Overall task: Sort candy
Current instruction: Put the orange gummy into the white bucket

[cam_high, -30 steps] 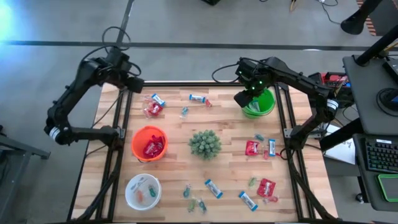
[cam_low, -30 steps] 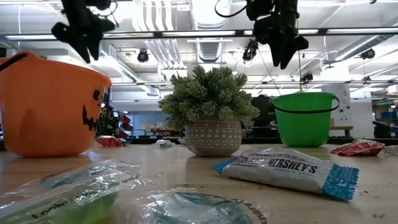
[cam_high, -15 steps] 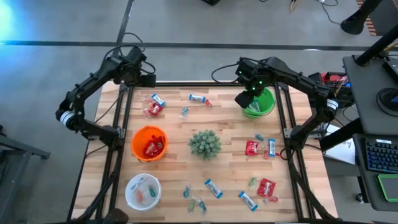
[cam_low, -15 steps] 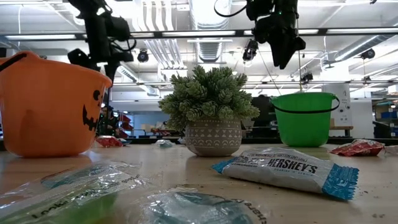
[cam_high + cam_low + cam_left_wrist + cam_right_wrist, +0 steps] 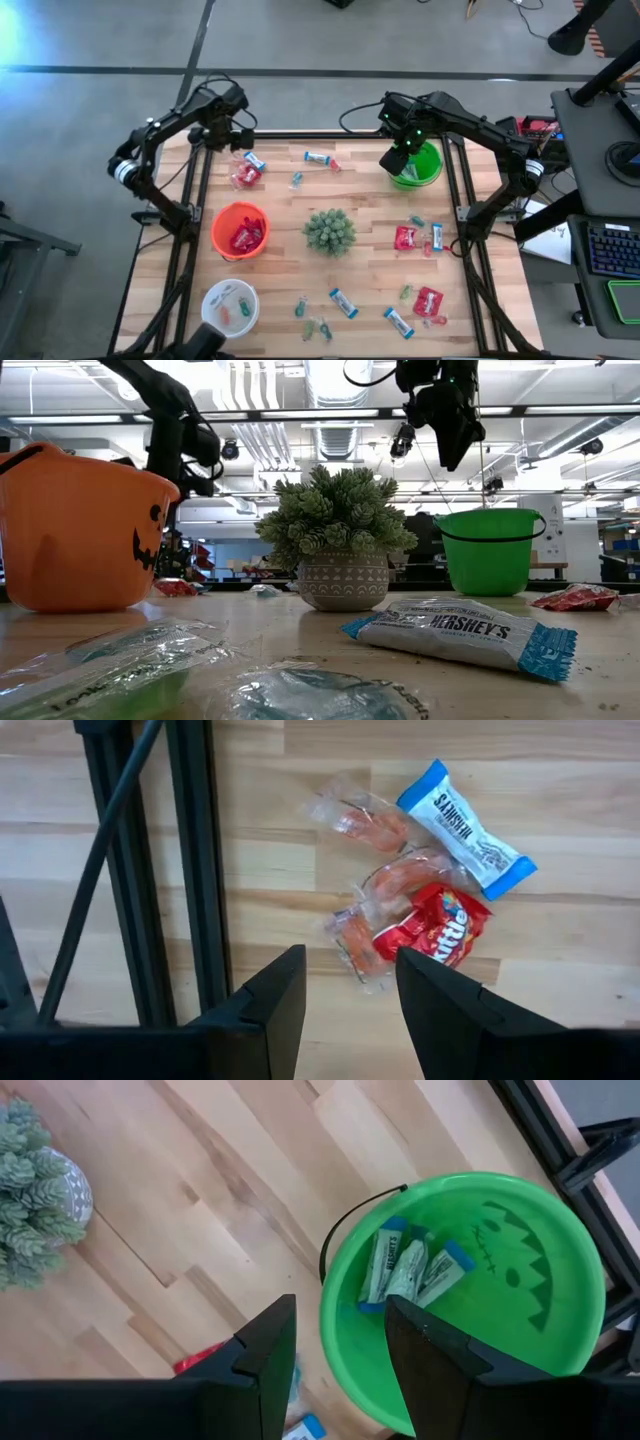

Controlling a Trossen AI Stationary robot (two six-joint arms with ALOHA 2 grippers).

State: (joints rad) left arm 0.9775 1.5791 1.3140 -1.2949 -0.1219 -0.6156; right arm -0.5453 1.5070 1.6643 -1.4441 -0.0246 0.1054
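Note:
My left gripper (image 5: 238,138) hangs open near the table's far left corner, above a small heap of candy (image 5: 246,170). Its wrist view shows a red packet (image 5: 432,926), a blue-and-white bar (image 5: 466,830) and clear-wrapped orange pieces (image 5: 366,820), all lying flat on the wood beyond the gripper (image 5: 350,1010). My right gripper (image 5: 396,158) is open too and hovers over the near-left rim of the green bucket (image 5: 480,1310), which holds blue-and-white bars (image 5: 410,1270). More candy (image 5: 418,238) lies scattered on the table's right and near parts.
An orange pumpkin bucket (image 5: 240,230) holds red packets, and a white bowl (image 5: 230,307) holds a green piece and an orange one. A potted spiky plant (image 5: 329,231) stands mid-table. Black frame rails (image 5: 190,860) run along the table's left edge beside the heap. A bar (image 5: 470,630) lies near the low camera.
My left arm has come lower, so its gripper now hangs over the candy heap. The right gripper has stayed over the green bucket.

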